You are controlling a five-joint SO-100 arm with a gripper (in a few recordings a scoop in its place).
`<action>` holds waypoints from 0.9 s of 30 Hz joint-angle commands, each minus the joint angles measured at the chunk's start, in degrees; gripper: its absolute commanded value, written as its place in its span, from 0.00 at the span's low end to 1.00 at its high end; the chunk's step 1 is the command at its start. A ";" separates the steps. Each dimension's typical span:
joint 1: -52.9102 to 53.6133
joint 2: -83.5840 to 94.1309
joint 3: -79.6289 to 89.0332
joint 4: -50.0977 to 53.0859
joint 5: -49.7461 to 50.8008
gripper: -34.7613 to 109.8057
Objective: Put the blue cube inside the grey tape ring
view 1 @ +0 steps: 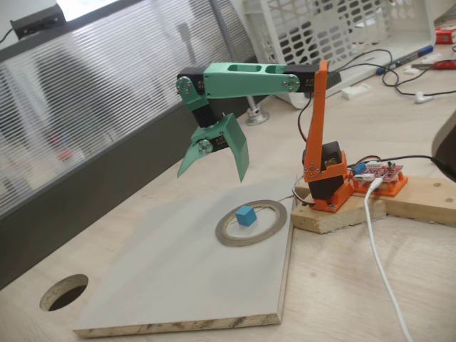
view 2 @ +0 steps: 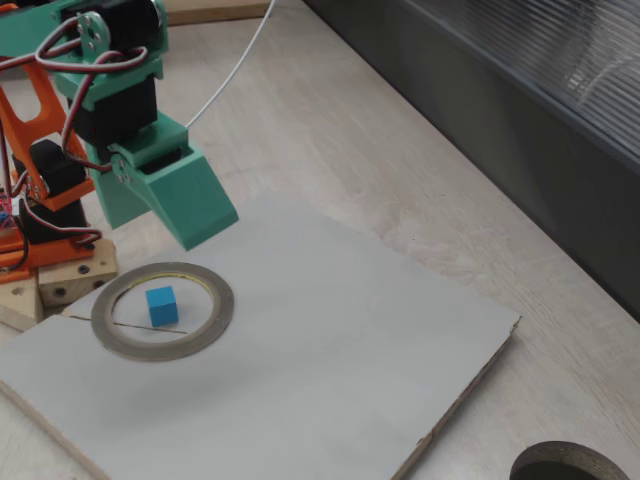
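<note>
Green gripper (view 1: 214, 167) raised, pointing down, fingers apart and empty, above blue cube (view 1: 246, 215) resting flat inside grey tape ring (view 1: 226, 237).

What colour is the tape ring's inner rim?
Yellowish, on the grey tape ring around the blue cube; clearest in this fixed view.

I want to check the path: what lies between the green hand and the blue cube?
Nothing. In both fixed views the open hand hangs above the blue cube, which sits inside the grey tape ring; the stretch between is bare air.
</note>
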 commanded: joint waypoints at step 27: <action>-0.09 1.93 -1.14 1.32 0.00 0.26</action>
